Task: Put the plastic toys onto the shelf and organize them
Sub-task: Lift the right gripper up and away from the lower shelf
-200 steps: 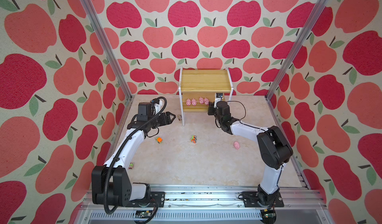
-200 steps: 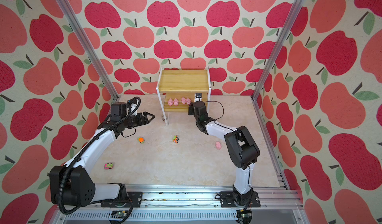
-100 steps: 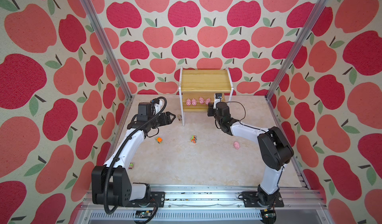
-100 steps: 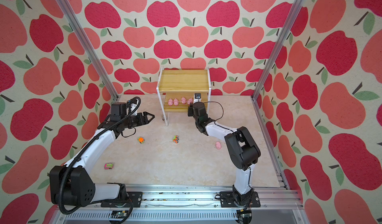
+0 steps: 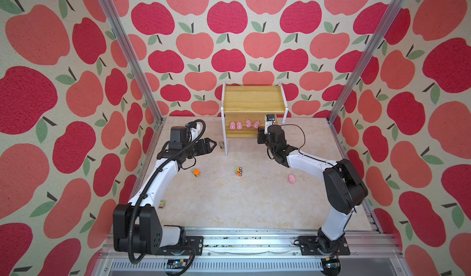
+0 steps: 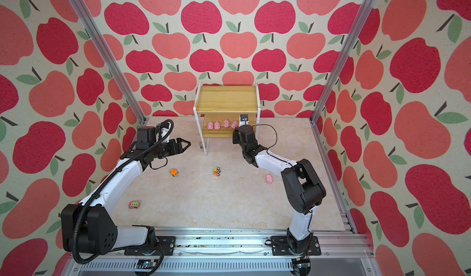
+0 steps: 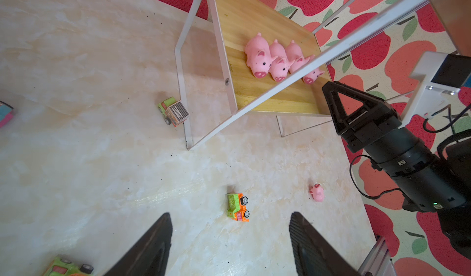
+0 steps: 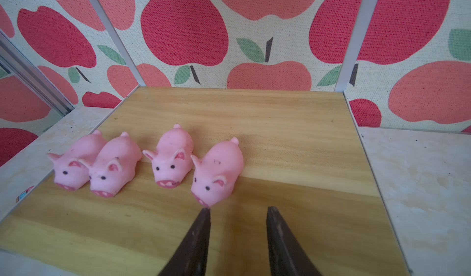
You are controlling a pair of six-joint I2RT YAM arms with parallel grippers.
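Observation:
The shelf (image 5: 252, 101) stands at the back wall. Several pink pigs (image 8: 216, 172) line its lower board (image 8: 280, 134), snouts to the front. My right gripper (image 8: 238, 209) is open and empty just in front of the rightmost pig, one fingertip (image 8: 205, 213) at its snout. My left gripper (image 7: 229, 214) hangs open and empty above the floor, left of the shelf (image 7: 254, 19). On the floor lie an orange truck (image 5: 196, 172), a green and orange truck (image 7: 238, 207), a pink pig (image 5: 291, 179), a pink and green truck (image 6: 134, 204) and a green truck (image 7: 173, 111) by the shelf leg.
The shelf's top board (image 6: 226, 98) is bare. A thin white shelf leg (image 5: 226, 144) stands between my left gripper (image 5: 212, 144) and the lower board. Apple-print walls and metal posts (image 5: 356, 65) close in the pale stone floor (image 5: 242, 206).
The right gripper has shifted slightly in front of the lower board and its jaws stand a little wider. The left arm has not moved.

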